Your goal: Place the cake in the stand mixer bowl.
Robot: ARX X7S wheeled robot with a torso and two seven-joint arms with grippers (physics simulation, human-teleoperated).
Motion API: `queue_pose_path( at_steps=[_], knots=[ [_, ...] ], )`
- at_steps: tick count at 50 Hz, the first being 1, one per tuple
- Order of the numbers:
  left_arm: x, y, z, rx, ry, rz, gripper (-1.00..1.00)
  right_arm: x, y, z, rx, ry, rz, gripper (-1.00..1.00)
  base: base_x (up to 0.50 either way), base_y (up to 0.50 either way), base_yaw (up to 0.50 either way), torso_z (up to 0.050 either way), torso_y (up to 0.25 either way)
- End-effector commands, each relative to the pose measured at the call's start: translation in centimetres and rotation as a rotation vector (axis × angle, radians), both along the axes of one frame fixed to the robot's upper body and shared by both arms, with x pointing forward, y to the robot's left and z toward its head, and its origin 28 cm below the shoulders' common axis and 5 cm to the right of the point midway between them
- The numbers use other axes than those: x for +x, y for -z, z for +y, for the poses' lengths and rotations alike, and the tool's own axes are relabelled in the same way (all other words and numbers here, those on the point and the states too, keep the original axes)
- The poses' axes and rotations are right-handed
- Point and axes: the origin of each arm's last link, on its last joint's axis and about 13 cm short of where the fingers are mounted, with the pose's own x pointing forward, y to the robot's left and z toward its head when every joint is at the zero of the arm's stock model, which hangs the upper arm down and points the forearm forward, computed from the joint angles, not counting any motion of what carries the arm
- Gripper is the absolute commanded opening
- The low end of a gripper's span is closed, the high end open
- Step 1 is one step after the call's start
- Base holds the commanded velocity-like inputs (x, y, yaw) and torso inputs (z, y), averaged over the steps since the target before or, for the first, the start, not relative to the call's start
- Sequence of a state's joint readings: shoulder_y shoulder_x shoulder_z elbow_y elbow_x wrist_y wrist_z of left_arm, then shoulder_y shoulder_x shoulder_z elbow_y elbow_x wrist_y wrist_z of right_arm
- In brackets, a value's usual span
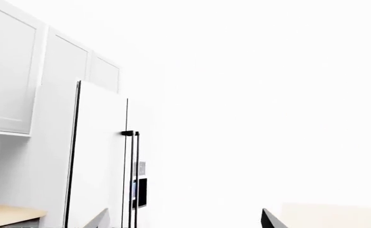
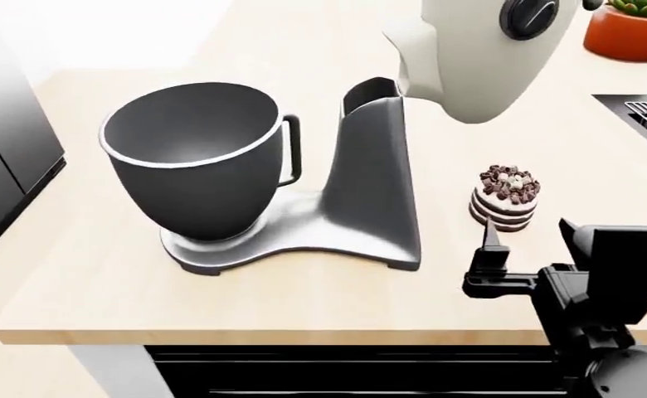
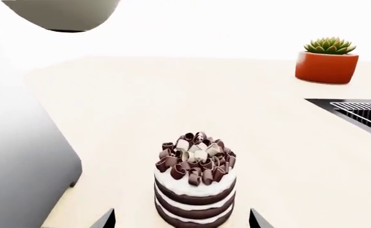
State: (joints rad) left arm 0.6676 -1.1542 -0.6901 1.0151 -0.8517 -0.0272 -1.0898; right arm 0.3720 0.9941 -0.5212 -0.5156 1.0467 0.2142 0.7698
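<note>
No legible text, label, brand, number or sign is showing in any of the three views. The stand mixer bowl (image 2: 197, 153), the mixer head (image 2: 473, 50), the cake (image 3: 195, 183), the orange plant pot (image 3: 326, 67) and the refrigerator (image 1: 100, 161) are all presenting plain, unmarked surfaces. A small dark panel on the refrigerator door is appearing too small to read.
</note>
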Motion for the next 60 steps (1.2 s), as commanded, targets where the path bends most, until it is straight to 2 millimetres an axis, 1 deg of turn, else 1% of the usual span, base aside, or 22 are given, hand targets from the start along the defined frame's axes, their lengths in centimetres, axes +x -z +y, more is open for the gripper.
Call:
queue_pose_path(
  at_steps=[1, 7, 8, 11, 14, 24, 28, 40, 60],
  knots=[
    [0.1, 0.1, 0.0, 0.0, 0.0, 0.005, 1.0, 0.7, 0.5, -0.8, -0.023, 0.059, 0.019, 1.0, 0.0, 0.0, 0.0, 0.0, 0.0],
    [0.1, 0.1, 0.0, 0.0, 0.003, 0.006, 1.0, 0.5, 0.5, -0.8, -0.028, 0.046, 0.003, 1.0, 0.0, 0.0, 0.0, 0.0, 0.0],
    [0.1, 0.2, 0.0, 0.0, 0.002, 0.007, 1.0, 0.4, 0.4, -0.8, -0.023, 0.022, -0.022, 1.0, 0.0, 0.0, 0.0, 0.0, 0.0],
    [0.1, 0.2, 0.0, 0.0, 0.002, 0.007, 1.0, 0.4, 0.4, -0.8, -0.027, 0.009, -0.04, 1.0, 0.34, 0.0, 0.0, 0.0, 0.0],
    [0.1, 0.2, 0.0, 0.0, 0.002, 0.007, 1.0, 0.5, 0.5, -0.8, -0.03, 0.027, -0.015, 1.0, 0.5, 0.0, 0.0, 0.0, 0.0],
    [0.2, 0.2, 0.0, 0.004, 0.0, 0.008, 1.0, 0.7, 0.9, -0.7, -0.027, 0.021, -0.012, 1.0, 0.0, 0.0, 0.0, 0.0, 0.001],
    [0.2, 0.2, 0.0, 0.004, 0.0, 0.007, 1.0, 0.7, 0.7, -0.7, -0.026, 0.021, -0.011, 1.0, 0.0, 0.0, 0.0, 0.0, 0.0],
    [0.3, 0.2, 0.0, 0.003, 0.002, 0.012, 1.0, 2.0, 0.7, -0.6, -0.011, 0.0, -0.013, 1.0, 0.0, 0.0, 0.0, 0.0, 0.0],
    [0.2, 0.4, 0.0, 0.004, 0.004, 0.014, 1.0, 3.1, 1.5, -0.6, -0.013, -0.004, 0.014, 1.0, 0.0, 0.0, 0.0, 0.0, 0.0]
  ],
)
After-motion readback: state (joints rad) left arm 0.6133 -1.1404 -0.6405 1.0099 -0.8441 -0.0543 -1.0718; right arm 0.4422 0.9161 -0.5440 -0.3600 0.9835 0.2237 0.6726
